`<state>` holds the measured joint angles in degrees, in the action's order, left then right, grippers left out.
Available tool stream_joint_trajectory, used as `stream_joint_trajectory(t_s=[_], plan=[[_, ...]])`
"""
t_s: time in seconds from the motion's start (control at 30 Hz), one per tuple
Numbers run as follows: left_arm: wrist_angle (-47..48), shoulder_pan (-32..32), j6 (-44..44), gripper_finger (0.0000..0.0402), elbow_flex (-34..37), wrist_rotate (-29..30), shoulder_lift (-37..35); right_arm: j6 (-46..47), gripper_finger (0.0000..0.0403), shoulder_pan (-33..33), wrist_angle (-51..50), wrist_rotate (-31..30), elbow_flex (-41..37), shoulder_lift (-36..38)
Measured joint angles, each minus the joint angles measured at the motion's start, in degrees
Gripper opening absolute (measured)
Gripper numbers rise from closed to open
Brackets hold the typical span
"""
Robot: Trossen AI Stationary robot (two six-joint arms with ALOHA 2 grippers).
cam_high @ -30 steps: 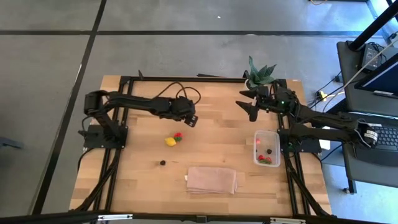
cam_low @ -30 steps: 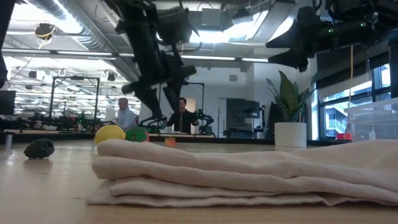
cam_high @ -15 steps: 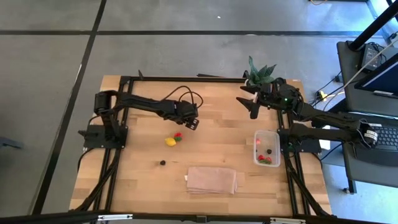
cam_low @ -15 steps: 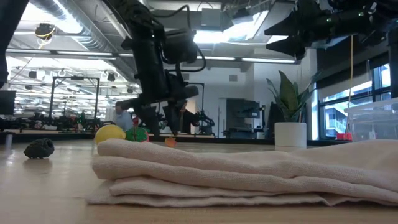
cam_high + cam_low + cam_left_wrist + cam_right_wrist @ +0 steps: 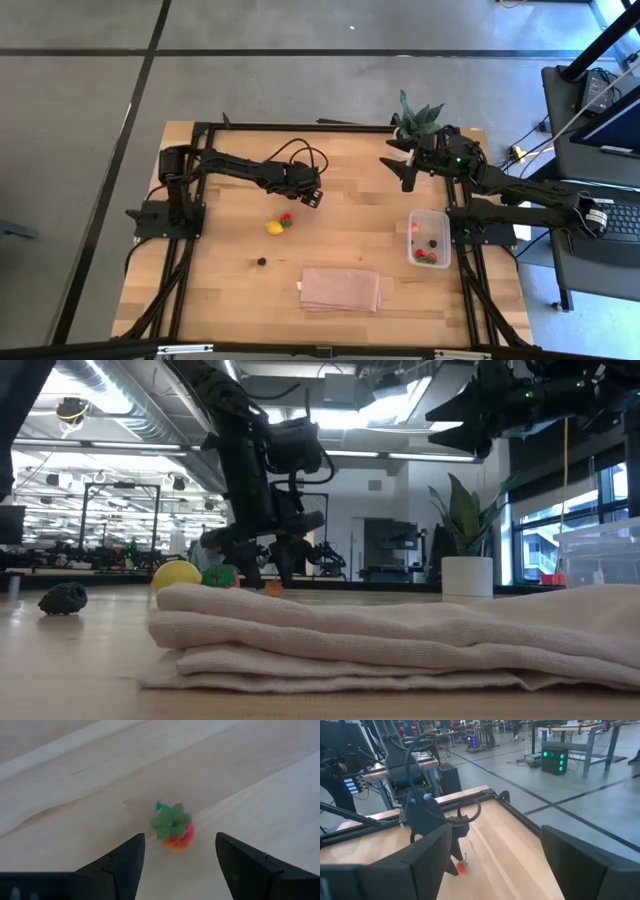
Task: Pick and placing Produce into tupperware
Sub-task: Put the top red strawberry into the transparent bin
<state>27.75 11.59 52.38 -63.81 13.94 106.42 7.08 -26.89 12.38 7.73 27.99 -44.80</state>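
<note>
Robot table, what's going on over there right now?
The left gripper hangs open just above a red-and-green strawberry on the table, fingers either side, not gripping. A yellow fruit and a dark berry also wait outside. The tupperware already holds several pieces. The right gripper waits open, raised near the plant.

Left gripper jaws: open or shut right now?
Open. In the left wrist view the left gripper shows its jaws spread apart with the red-and-green strawberry lying on the table between them, not yet gripped.
</note>
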Motion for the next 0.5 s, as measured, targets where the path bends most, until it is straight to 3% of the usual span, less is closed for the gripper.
stream_joint_trajectory(t_s=[0.5], plan=[[-1.5,0.2,0.2,0.0233,-0.1,0.9,1.8,0.0,0.0307,0.0,-1.2,0.0,0.0,0.0]])
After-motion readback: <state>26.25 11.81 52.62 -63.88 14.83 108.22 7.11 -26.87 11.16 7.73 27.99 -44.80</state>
